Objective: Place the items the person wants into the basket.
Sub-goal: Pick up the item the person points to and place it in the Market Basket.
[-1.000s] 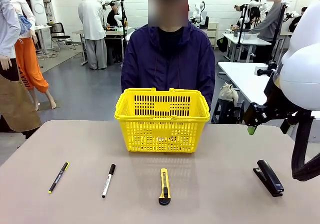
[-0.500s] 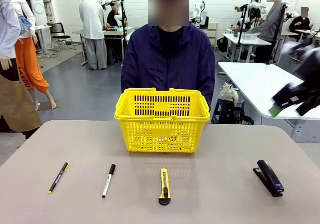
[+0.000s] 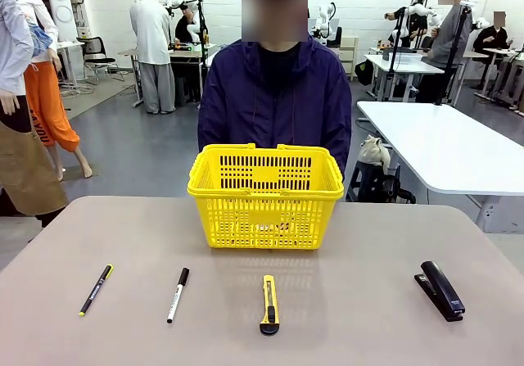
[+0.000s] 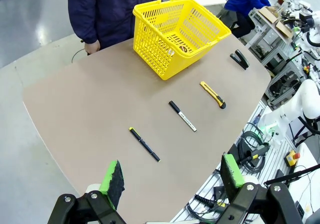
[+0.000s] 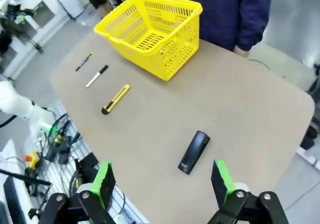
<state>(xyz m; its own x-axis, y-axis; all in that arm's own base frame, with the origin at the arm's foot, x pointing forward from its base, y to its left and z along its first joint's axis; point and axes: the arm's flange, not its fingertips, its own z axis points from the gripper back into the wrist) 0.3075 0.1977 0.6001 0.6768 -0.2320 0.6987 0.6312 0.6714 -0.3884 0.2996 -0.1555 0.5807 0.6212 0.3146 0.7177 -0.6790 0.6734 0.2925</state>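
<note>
The yellow basket [image 3: 266, 194] stands at the table's far middle, right in front of the person [image 3: 278, 96]. On its floor lies a small dark thing [image 4: 183, 48], too small to name. Along the near side lie the black pen with yellow ends [image 3: 96, 290] and the yellow-and-black utility knife [image 3: 269, 304]. My left gripper [image 4: 172, 176] hangs open and empty high above the table's edge, the pen [image 4: 144, 144] and knife [image 4: 213, 94] far below it. My right gripper [image 5: 162, 181] is open and empty too, high over the other end, with the basket [image 5: 155, 31] and knife [image 5: 115, 98] beyond.
A white marker with a black cap [image 3: 178, 295] lies between pen and knife. A black stapler [image 3: 441, 290] rests near the right edge, also below my right gripper as the stapler [image 5: 194, 151]. The person's hands [image 4: 91, 46] stay at the far table edge.
My right arm, at the front picture's right side a second ago, has swung up and out of that picture. Nothing on the table has moved.
</note>
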